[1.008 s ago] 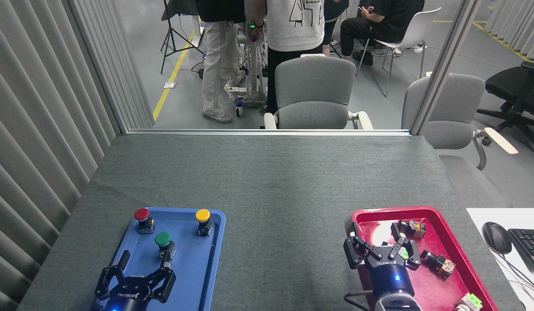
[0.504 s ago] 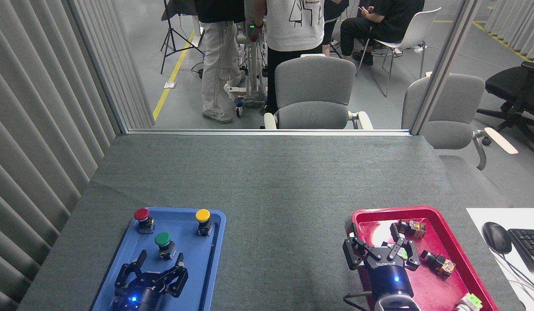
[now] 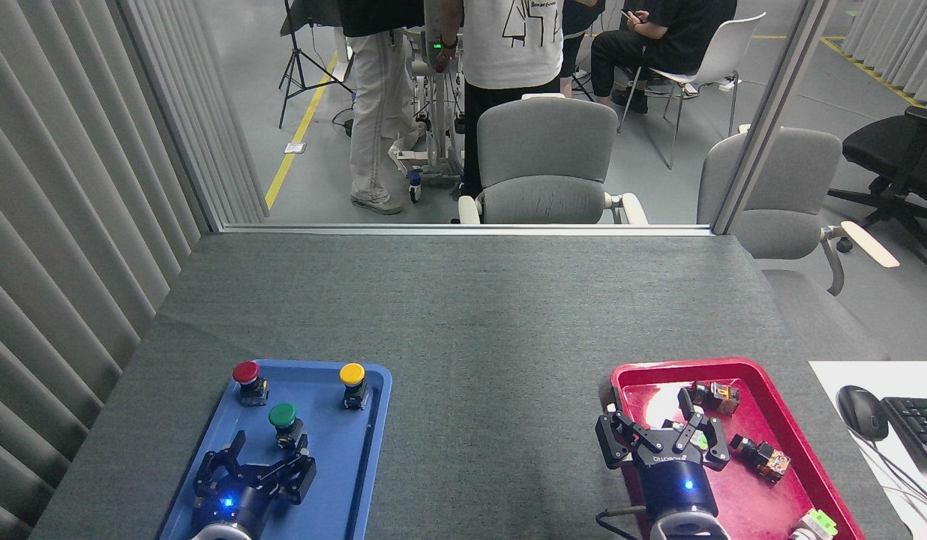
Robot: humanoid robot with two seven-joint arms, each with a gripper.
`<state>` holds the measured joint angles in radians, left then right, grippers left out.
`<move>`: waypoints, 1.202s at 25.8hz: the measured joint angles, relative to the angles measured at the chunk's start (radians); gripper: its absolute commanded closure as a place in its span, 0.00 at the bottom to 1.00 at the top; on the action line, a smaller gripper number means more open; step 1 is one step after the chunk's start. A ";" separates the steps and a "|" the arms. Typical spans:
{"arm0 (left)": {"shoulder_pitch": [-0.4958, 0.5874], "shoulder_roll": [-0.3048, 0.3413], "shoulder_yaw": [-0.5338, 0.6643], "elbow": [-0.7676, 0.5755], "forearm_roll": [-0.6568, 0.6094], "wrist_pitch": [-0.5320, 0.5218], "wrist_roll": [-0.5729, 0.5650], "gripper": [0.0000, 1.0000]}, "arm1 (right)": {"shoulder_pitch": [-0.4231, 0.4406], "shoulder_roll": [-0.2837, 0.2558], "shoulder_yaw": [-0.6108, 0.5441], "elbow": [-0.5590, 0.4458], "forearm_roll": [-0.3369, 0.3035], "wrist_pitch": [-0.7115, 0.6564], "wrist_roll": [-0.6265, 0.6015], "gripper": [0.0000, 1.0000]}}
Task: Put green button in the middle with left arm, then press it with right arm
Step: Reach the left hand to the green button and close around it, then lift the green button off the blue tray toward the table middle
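Grey felt table (image 3: 463, 315) is carrying a blue tray (image 3: 343, 472) at left and a red tray (image 3: 741, 510) at right. Left gripper (image 3: 268, 454) is hanging over the blue tray with fingers spread, just short of the green button (image 3: 283, 421), which is standing between red button (image 3: 247, 379) and yellow button (image 3: 352, 381). Right gripper (image 3: 662, 431) is hovering over the red tray, fingers splayed, holding nothing

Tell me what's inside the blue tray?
Three buttons stand in the blue tray: red, yellow and green. The open left gripper hovers just in front of the green one, covering part of the tray floor.
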<state>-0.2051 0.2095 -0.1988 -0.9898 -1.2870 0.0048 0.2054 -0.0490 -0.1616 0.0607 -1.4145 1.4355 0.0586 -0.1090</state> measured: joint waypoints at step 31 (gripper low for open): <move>0.020 0.011 -0.245 -0.226 0.003 -0.332 0.152 1.00 | 0.000 -0.005 0.003 0.014 0.000 0.008 -0.001 0.00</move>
<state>-0.1851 0.2208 -0.4438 -1.2160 -1.2841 -0.3275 0.3577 -0.0491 -0.1667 0.0641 -1.4010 1.4358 0.0667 -0.1099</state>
